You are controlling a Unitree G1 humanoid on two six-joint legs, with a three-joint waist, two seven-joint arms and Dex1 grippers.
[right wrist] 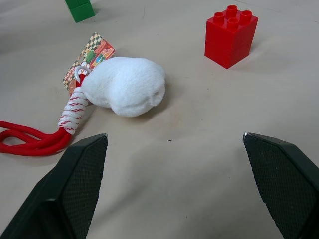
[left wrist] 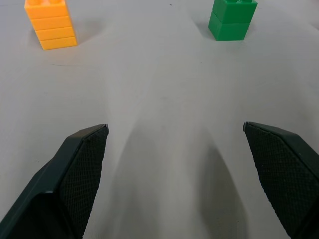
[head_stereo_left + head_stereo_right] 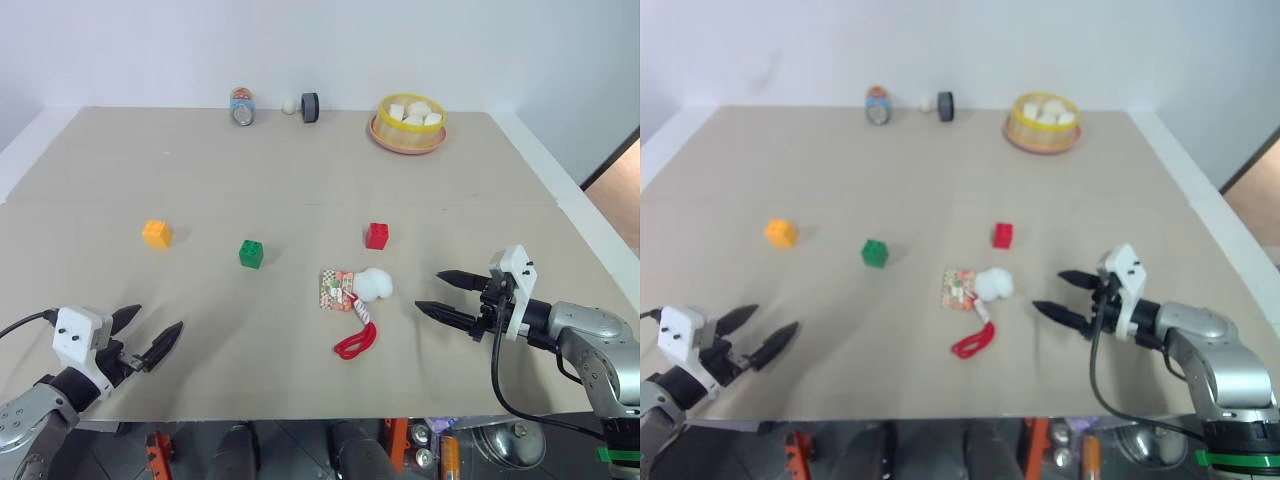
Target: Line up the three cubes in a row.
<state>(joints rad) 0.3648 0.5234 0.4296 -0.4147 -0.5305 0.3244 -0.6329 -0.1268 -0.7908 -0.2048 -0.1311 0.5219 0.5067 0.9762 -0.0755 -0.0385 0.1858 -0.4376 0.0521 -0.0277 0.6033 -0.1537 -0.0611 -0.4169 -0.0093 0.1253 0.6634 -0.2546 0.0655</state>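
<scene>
Green cube (image 1: 79, 9) beyond my white plush charm (image 1: 127, 85) cut off by the edge, far-side can's (image 3: 242, 107) label too small to read

My left gripper (image 3: 152, 343) and right gripper (image 3: 445, 295) each have two black pointy fingers (image 2: 75, 174) with bumpy pads. White blocks with little dark screws sit behind them. The arms are shiny grey, with black cables.

I see bare surface (image 3: 250, 180) all round the green cube (image 3: 251, 253): the orange-yellow cube (image 3: 157, 233) sits well left, the red cube (image 3: 377, 235) well right. Right of green, just nearer me, the white plush (image 3: 374, 284) and its red cord (image 3: 354, 342) lie left of the right pincer (image 3: 446, 294).
</scene>
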